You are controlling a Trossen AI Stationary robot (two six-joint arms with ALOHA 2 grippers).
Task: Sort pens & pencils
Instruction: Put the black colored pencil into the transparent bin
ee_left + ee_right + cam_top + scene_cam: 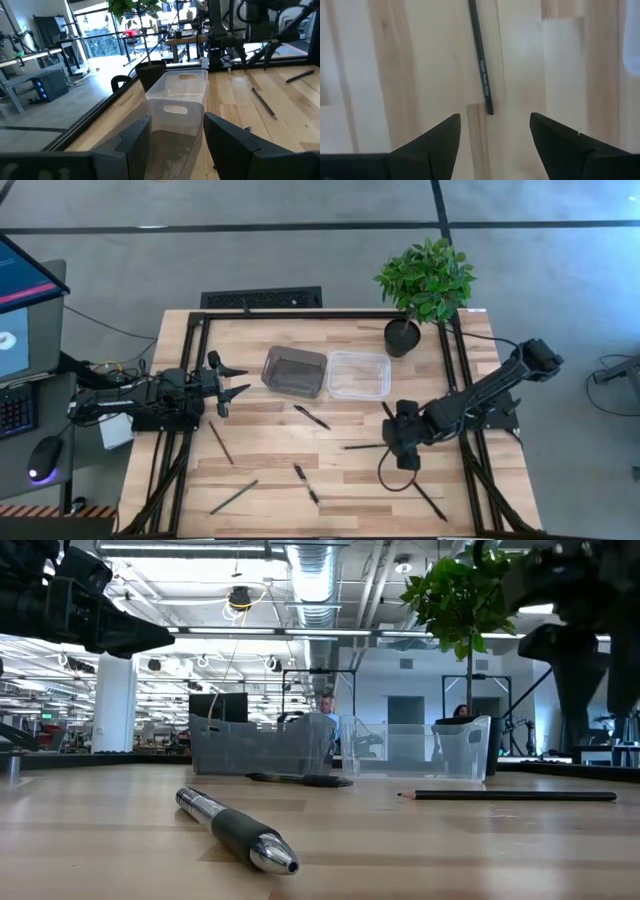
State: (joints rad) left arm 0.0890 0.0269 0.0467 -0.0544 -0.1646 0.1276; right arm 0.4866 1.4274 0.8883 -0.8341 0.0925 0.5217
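Observation:
Several pens and pencils lie flat and scattered on the wooden table. One silver-tipped black pen lies close to the low camera. My right gripper is open and points down over the table's right middle. The end of a thin dark pencil lies just ahead of its fingertips, untouched; this pencil points toward the table's left. My left gripper waits open and level at the left side. It faces the dark tray, and the clear tray stands beyond that.
A potted plant stands at the far right corner, behind the clear tray. Other sticks lie at the middle, near middle, near left and near right. A black frame borders the table.

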